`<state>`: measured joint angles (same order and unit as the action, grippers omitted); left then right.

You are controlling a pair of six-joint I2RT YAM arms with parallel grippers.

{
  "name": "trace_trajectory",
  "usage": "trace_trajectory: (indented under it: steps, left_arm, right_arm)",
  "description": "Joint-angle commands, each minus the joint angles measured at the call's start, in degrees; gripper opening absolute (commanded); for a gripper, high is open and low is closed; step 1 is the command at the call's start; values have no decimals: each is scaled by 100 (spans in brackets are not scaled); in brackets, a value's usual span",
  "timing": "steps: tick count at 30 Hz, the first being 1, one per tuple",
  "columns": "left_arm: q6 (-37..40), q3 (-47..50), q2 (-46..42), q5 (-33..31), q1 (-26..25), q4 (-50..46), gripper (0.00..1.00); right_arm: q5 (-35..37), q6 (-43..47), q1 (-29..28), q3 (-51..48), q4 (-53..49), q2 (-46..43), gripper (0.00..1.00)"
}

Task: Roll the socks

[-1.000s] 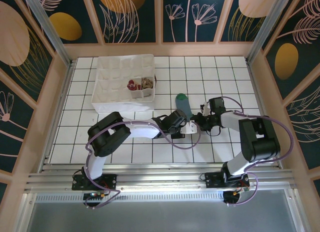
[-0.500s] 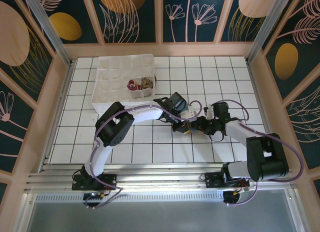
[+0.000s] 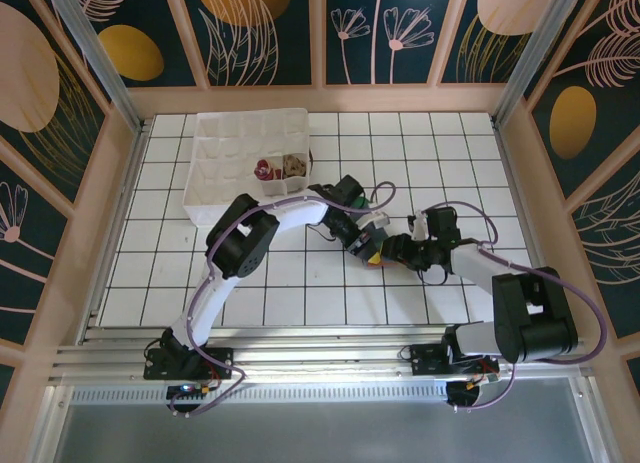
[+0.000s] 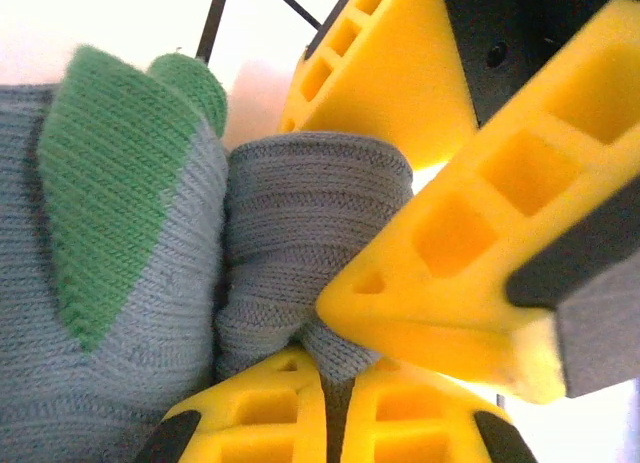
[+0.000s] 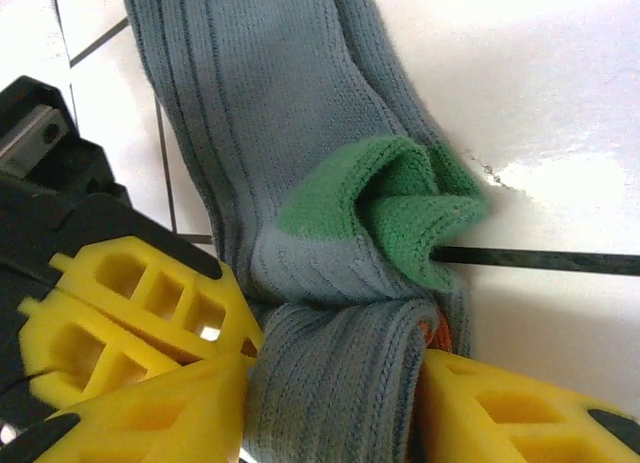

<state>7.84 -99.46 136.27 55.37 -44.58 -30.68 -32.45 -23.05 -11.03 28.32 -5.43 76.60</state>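
At 10 o'clock: compartment box (image 3: pixel 205 205) holding two socks (image 3: pixel 266 169) | left pincer (image 4: pixel 335 383) pinches blue-grey sock (image 4: pixel 300 223) | right pincer (image 5: pixel 335 388): grip unclear | gridded worktop (image 3: pixel 150 273), floral walls (image 3: pixel 250 33).

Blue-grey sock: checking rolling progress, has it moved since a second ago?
Not noticeably. The blue-grey sock has stayed in about the same place, by the grippers.

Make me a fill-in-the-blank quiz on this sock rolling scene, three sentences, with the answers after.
1. The blue-grey sock has a ____ toe.
2. The left gripper is ____ on that sock.
3. The white compartment box holds ____ socks: a red-and-beige sock and an argyle sock.
Missing words: green; shut; two.
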Motion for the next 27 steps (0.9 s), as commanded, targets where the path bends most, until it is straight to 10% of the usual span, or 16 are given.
trace_trajectory:
  steps: [1, 27]
  left_arm:
    - [-395, 98, 497, -306, 93, -527, 0]
    - [-1671, -211, 761, -1508, 353, -255, 0]
  right_arm:
    - [-130, 20, -6, -95, 106, -248, 48]
    - [254, 288, 222, 279, 237, 1019, 38]
